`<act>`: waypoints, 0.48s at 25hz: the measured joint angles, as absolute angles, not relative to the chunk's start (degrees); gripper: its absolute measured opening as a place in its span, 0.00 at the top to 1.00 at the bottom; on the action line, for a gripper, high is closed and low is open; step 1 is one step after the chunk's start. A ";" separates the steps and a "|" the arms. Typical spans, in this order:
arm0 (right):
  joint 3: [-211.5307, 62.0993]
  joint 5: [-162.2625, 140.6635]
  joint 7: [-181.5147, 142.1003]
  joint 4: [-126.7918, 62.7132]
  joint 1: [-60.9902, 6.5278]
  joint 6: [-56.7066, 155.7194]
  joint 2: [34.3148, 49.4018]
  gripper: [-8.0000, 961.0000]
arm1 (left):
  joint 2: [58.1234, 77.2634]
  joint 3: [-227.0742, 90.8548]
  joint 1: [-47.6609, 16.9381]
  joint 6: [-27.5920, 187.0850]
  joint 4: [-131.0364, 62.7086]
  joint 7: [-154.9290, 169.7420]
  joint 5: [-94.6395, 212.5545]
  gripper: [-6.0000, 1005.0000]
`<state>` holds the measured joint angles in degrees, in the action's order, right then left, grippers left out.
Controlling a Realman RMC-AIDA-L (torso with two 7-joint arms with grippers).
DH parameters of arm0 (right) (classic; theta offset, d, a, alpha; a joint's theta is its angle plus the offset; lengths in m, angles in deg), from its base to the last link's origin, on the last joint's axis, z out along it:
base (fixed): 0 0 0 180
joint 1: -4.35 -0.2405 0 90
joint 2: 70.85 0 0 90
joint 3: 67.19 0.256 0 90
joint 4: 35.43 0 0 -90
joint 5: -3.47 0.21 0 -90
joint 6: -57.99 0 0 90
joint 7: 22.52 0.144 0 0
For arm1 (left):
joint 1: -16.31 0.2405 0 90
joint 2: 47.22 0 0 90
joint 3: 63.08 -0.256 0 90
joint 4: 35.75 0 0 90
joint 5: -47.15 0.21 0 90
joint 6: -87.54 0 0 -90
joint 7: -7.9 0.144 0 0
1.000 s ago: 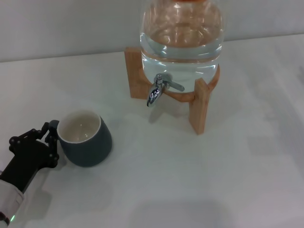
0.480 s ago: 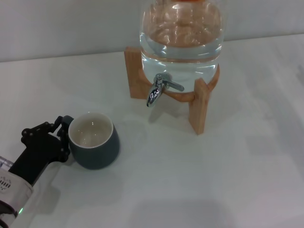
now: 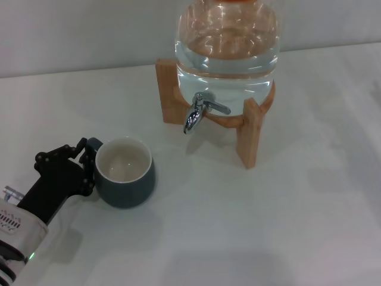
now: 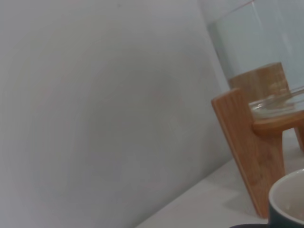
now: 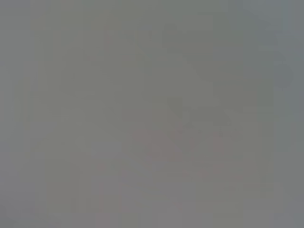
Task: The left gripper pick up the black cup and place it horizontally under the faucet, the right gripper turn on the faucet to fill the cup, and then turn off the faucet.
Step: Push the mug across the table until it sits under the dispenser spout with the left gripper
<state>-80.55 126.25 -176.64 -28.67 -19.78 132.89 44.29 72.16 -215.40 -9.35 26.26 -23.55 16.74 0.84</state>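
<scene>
Over the last second my left end effector [image 3: 88, 162], pinching the black cup [image 3: 125, 179] by its handle, has carried it rightward to lower left of centre, still short of the faucet [image 3: 197, 112]. Right end effector unseen.

A white bench [image 3: 286, 226] is filling most of the head view. A plain pale grey wall [image 3: 77, 36] is standing along its far edge. Soft, even light is falling everywhere.

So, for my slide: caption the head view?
Left tool grips black cup by its handle, short of the faucet.
</scene>
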 joint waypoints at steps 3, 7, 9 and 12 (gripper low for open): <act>-80.54 126.25 -176.69 -28.66 -19.98 132.85 44.28 0.11 | 72.20 -215.39 -9.81 26.24 -23.51 16.53 1.15 0.91; -80.55 126.26 -177.02 -28.67 -20.13 132.82 44.28 0.11 | 72.26 -215.39 -10.44 26.22 -23.36 16.22 1.76 0.91; -80.54 126.26 -177.21 -28.67 -20.24 132.81 44.28 0.11 | 72.29 -215.39 -10.56 26.20 -23.36 16.21 1.98 0.91; -80.54 126.26 -177.28 -28.67 -20.32 132.75 44.28 0.11 | 72.31 -215.39 -10.80 26.19 -23.36 16.14 2.12 0.91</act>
